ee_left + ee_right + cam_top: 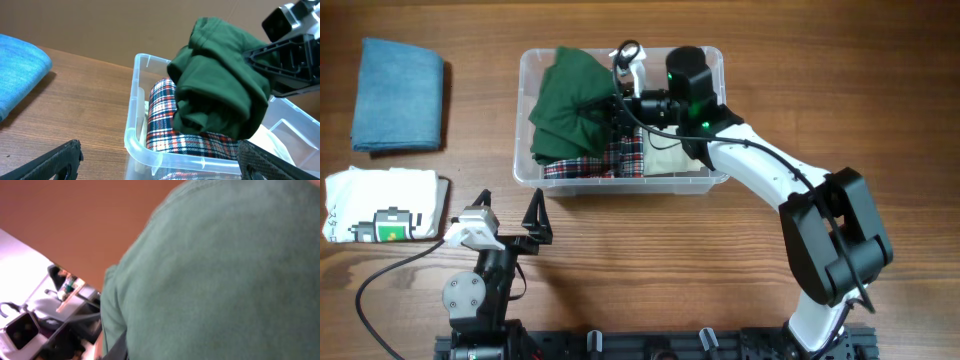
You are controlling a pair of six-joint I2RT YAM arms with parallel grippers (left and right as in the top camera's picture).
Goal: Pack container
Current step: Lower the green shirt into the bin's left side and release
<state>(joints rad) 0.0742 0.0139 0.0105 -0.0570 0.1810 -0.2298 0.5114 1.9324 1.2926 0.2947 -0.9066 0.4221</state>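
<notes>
The clear plastic container [532, 175] sits at the table's back centre and also shows in the left wrist view [134, 112]. Inside lie a red plaid cloth [605, 160], also in the left wrist view [165, 125], and pale fabric [670, 160]. My right gripper [610, 103] is shut on a dark green garment [570, 100] and holds it above the container's left half. The garment hangs bunched in the left wrist view [215, 95] and fills the right wrist view [225, 270], hiding the fingers. My left gripper [510, 215] is open and empty, near the container's front left corner.
A folded blue cloth [398, 95] lies at the back left, also in the left wrist view [20, 70]. A folded white printed shirt [382, 207] lies below it at the left edge. Bare wooden table surrounds the container.
</notes>
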